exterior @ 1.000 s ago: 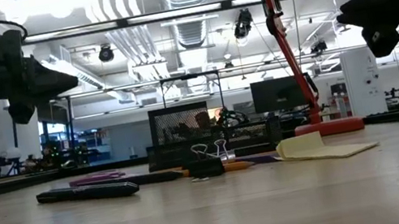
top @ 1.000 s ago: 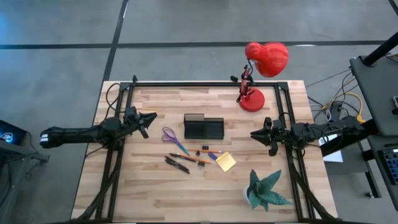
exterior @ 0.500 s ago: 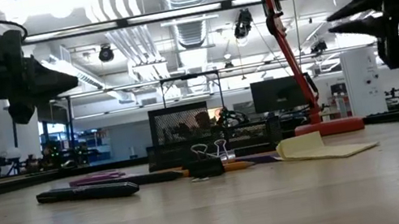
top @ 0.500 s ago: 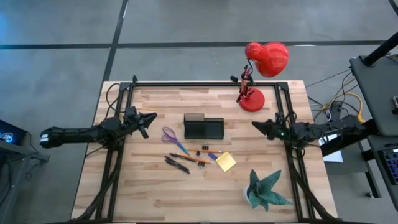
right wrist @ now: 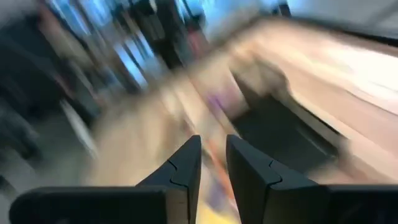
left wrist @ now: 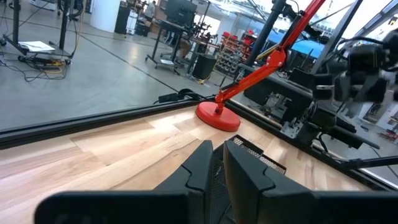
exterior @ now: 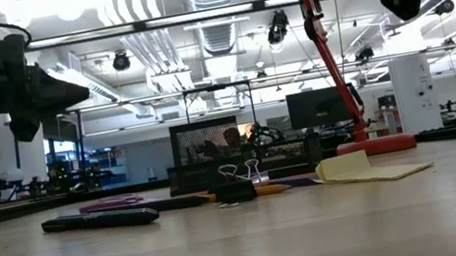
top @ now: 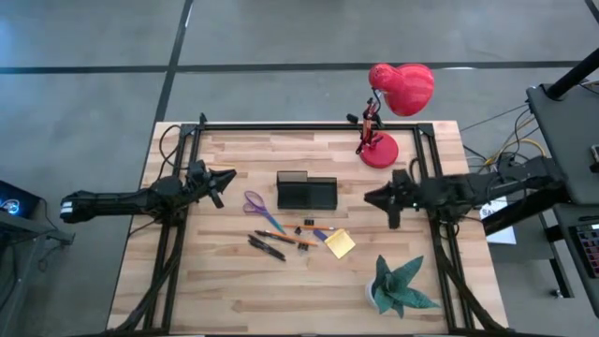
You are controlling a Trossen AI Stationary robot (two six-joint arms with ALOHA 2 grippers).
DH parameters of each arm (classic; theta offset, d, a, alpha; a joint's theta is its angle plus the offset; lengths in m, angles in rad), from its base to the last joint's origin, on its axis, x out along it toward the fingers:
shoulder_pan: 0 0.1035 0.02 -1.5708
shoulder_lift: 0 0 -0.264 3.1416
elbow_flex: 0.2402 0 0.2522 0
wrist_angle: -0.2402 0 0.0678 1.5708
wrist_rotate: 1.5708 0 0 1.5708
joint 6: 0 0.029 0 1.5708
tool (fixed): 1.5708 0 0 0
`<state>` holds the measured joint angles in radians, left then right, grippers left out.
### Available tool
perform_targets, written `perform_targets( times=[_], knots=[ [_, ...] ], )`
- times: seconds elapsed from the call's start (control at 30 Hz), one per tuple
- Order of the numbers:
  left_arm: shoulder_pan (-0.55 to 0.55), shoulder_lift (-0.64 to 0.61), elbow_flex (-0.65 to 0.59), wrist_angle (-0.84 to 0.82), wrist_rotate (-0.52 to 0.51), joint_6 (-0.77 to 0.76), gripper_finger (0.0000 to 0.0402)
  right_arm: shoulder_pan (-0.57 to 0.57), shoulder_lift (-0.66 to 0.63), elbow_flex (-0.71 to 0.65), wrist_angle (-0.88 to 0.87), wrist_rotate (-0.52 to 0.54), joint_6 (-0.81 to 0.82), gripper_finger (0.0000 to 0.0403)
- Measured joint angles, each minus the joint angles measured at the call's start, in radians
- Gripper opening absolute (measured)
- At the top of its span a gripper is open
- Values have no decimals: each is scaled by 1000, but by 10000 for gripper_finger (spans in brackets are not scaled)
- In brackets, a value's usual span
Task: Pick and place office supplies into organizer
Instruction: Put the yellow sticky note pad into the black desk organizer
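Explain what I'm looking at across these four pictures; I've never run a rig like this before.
Two dark robot arms work at a wooden table. One picture looks straight down, one looks level across the tabletop, and two look out from the arms' wrists. Mid-table stands the black organizer; in front of it lie purple scissors, pens and a yellow sticky pad. A red lamp and green paper plant stand to the right. The left pincer and right pincer hover above the table, each holding nothing.
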<state>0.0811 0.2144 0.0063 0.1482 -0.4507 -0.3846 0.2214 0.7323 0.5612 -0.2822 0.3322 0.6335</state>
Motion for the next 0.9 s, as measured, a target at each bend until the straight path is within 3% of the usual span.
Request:
perform_targets(
  times=[0.07, 0.13, 0.37, 0.53, 0.6, 0.67, 0.8, 0.9],
  knots=[
    [0, 0, 0, 1, 0, 0, 25, 0, 76, 90, -284, 4, 8, 68],
    [0, 1, 0, 0, 0, 0, 25, 0, 140, 158, -443, 1, 3, 68],
    [0, 1, 0, 0, 0, 0, 25, 0, 283, 318, -577, 56, -246, 68],
    [0, 1, 0, 0, 0, 0, 25, -25, 360, 439, -631, 190, -4, 68],
    [0, 0, 0, 1, 0, 0, 25, -62, 378, 489, -696, 198, 82, 68],
    [0, 1, 0, 0, 0, 0, 25, -98, 387, 523, -738, 141, 100, 68],
    [0, 1, 0, 0, 0, 0, 25, -165, 389, 529, -726, -65, -13, 68],
    [0, 1, 0, 0, 0, 0, 25, -204, 383, 501, -727, -148, -78, 68]
  ],
)
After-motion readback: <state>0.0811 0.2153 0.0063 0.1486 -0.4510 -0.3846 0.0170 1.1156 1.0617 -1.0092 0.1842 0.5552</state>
